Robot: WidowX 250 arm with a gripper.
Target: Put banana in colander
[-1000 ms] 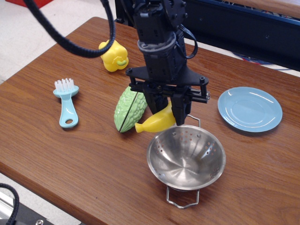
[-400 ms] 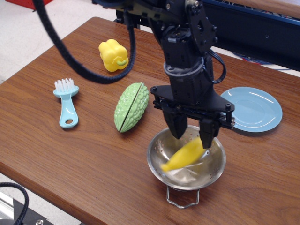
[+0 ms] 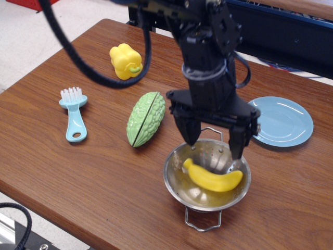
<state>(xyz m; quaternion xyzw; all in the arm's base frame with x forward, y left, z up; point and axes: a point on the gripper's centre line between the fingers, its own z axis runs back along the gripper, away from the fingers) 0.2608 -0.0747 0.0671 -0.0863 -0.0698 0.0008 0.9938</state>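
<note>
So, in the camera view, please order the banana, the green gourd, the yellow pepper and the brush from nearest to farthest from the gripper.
From the open gripper:
1. banana, just below it, lying in the colander.
2. green gourd, to its left on the table.
3. yellow pepper, farther back and left.
4. brush, far left near the table edge.

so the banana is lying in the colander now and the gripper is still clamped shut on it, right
Not quite. The banana does lie in the colander, but the gripper is not clamped on it: its jaws stand open above the bowl, clear of the banana. The observation.image view shows this.
</note>
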